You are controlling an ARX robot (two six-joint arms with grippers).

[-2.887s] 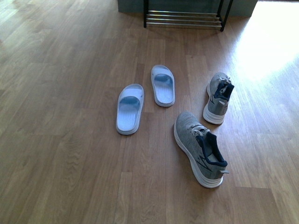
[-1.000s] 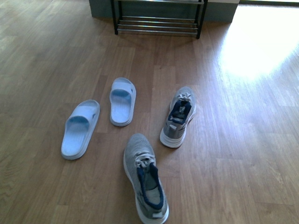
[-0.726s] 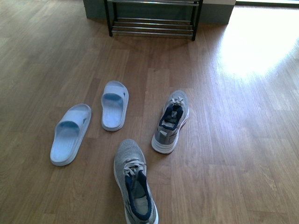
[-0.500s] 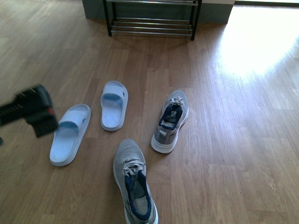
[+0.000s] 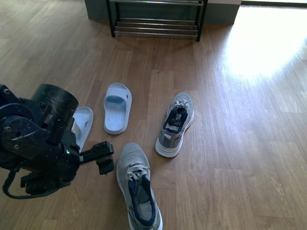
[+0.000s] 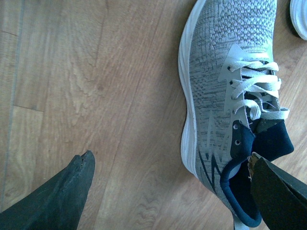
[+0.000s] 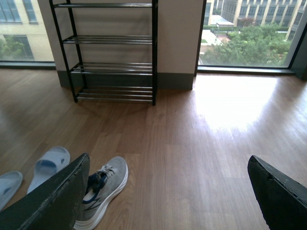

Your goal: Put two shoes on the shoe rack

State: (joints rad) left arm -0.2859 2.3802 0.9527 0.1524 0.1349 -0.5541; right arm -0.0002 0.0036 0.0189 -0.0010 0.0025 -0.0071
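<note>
The grey sneaker [image 6: 216, 96] lies to the right of the left arm's wide-spread fingers [image 6: 57, 201].

The left arm [image 5: 41, 143] is all black: a glossy drum-shaped housing [image 5: 56, 101] tops a bulky joint block dotted with small pale screw heads, a tiny green light [image 5: 68, 152] glows on it, and a black cable [image 5: 10, 189] loops beneath. The fingers [image 6: 53, 206] of the left gripper [image 6: 170, 157] and the right gripper [image 7: 168, 158] are dark tapering wedges, scuffed at the tips.
</note>
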